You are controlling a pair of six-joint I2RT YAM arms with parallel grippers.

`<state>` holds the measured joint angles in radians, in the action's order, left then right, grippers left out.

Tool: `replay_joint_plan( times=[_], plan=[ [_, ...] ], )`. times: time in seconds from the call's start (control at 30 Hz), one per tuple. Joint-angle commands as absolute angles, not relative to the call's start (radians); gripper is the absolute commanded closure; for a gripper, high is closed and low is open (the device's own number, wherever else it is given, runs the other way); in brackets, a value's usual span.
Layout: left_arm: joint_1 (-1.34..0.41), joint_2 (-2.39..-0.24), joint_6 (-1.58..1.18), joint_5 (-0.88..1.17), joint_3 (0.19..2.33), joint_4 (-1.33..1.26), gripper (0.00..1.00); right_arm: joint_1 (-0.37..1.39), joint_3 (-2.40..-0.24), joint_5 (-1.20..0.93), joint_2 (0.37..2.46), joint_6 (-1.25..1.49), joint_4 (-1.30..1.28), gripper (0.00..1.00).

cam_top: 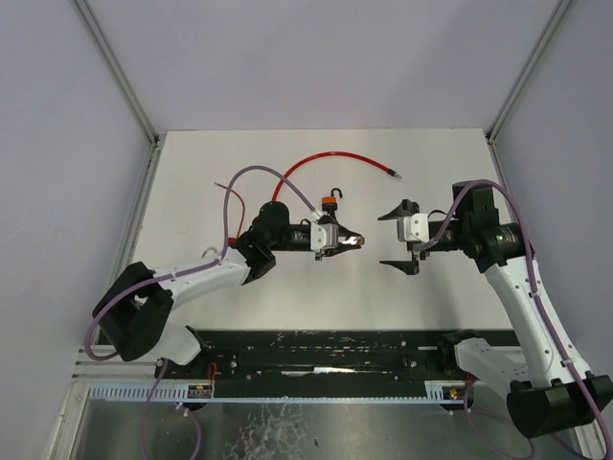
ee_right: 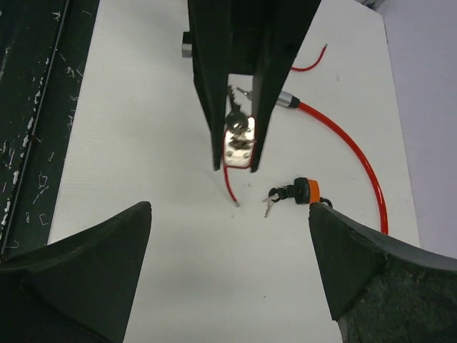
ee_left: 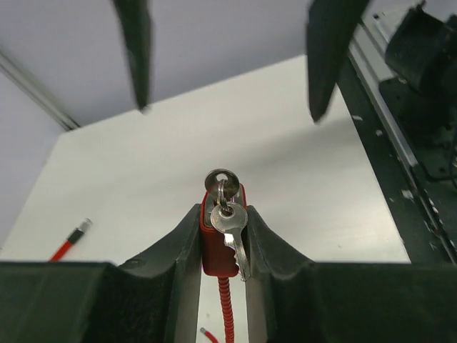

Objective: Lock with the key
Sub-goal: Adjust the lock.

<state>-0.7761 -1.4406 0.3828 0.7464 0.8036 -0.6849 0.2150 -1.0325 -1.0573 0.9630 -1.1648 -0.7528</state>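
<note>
Top external view: the left gripper [cam_top: 352, 239] is clamped on the lock [cam_top: 341, 238], holding it off the table [cam_top: 316, 297] near centre. The right gripper [cam_top: 391, 241] faces it with jaws spread wide and nothing between them. From the right gripper the lock lies at 9 o'clock, near but not touching. The right arm is the free one and the nearer one for the key. In this view the key's long axis runs along the 9-to-3 line, head toward 3 o'clock, straight at the open jaws. My judgement is that the next move is a short advance toward 9 o'clock, a pinch on the key head, then a wrist roll about that axis.

Left wrist view: the lock is a small red body pinched on both flanks. The key [ee_left: 221, 181] is seated in its end face, head out. A spare key [ee_left: 230, 221] hangs from the ring across the lock face and could foul the pinch. I cannot tell from the key's angle whether it is turned. A red cable [cam_top: 326, 158] runs from the lock toward 6 o'clock, and a metal cable tip lies loose on the table at 9 o'clock. In the top external view, an orange padlock [cam_top: 330, 202] sits at 12 o'clock of the held lock, just beside it.
</note>
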Motion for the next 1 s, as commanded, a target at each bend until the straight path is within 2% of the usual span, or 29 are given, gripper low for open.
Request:
replay_joint_plan(
  times=[0.0, 0.13, 0.33, 0.53, 0.97],
  plan=[
    [-0.77, -1.462, 0.479, 0.855, 0.849, -0.561, 1.0, 0.213, -1.148, -1.129, 1.029, -1.402, -0.95, 0.07],
    [-0.771, -1.48, 0.488, 0.933, 0.852, -0.553, 1.0, 0.213, -1.098, -1.197, 1.046, -1.45, -0.926, 0.2],
    [-0.775, -1.512, 0.48, 0.981, 0.874, -0.544, 1.0, 0.227, -1.033, -1.222, 1.047, -1.448, -0.883, 0.46],
    [-0.784, -1.533, 0.482, 0.991, 0.889, -0.526, 1.0, 0.261, -1.011, -1.218, 1.065, -1.433, -0.853, 0.55],
    [-0.799, -1.551, 0.516, 1.002, 0.915, -0.472, 1.0, 0.305, -1.006, -1.211, 1.086, -1.38, -0.816, 0.65]
  ],
)
